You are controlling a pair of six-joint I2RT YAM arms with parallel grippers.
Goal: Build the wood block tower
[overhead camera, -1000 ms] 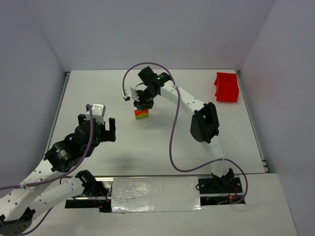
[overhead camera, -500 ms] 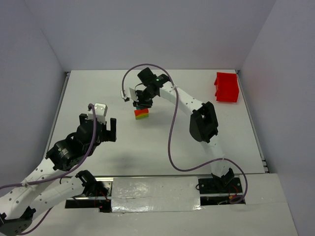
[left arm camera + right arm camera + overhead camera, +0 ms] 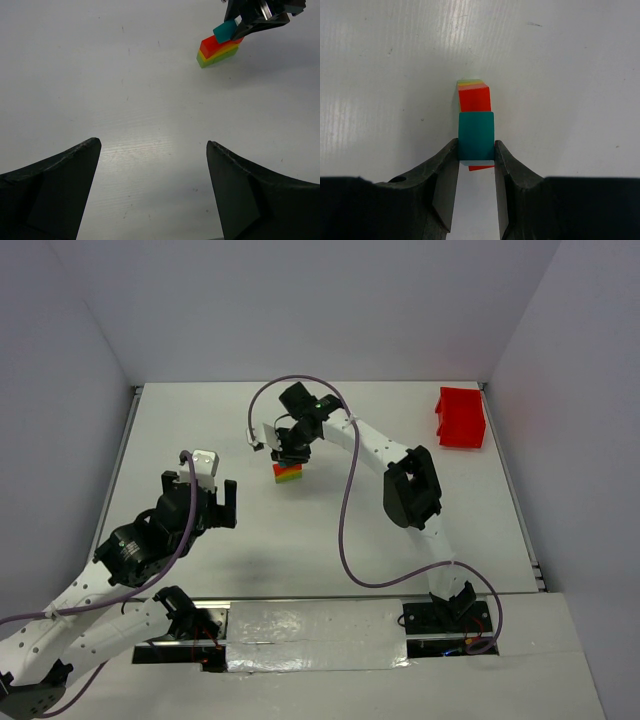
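The wood block tower [image 3: 288, 474] stands mid-table: a yellow-green bar at the bottom with a red piece [image 3: 474, 98] on it, also seen in the left wrist view [image 3: 217, 50]. My right gripper [image 3: 476, 150] is shut on the teal block [image 3: 476, 135] and holds it just above the red piece; the left wrist view shows the teal block [image 3: 225, 30] over the tower's middle. In the top view the right gripper [image 3: 288, 452] hides the teal block. My left gripper [image 3: 152, 150] is open and empty, well to the near left of the tower [image 3: 215, 502].
A red plastic bin [image 3: 461, 418] stands at the far right of the table. The white table [image 3: 330, 530] has raised edges left and right and grey walls around it. The right arm's purple cable loops above the table.
The right gripper with the teal block has shifted slightly left and lower over the tower. The left arm has barely moved.
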